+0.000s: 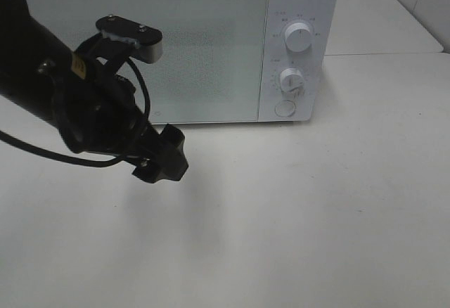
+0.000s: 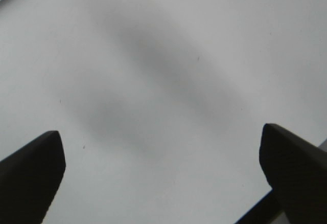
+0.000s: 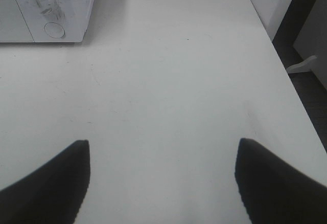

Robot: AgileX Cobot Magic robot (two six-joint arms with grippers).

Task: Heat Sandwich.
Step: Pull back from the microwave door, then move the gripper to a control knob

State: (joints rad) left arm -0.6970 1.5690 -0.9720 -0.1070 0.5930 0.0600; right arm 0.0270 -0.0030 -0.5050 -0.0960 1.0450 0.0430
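Left claw (image 1: 163, 159) hangs over the worktop (image 1: 316, 216), spread wide, nothing btwn the tips. Right claw (image 3: 163, 147) is spread too, empty, out on the dial side of the microwave (image 1: 176, 41). Sandwich? Not in any view. Door (image 1: 140, 55) is shut. Risk: the left arm (image 1: 63, 97) sits right in front of it, so if the door is swung open w/o backing off, I reckon it clips the arm.

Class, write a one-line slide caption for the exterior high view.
Left gripper hangs over the white table, in front of the closed microwave.
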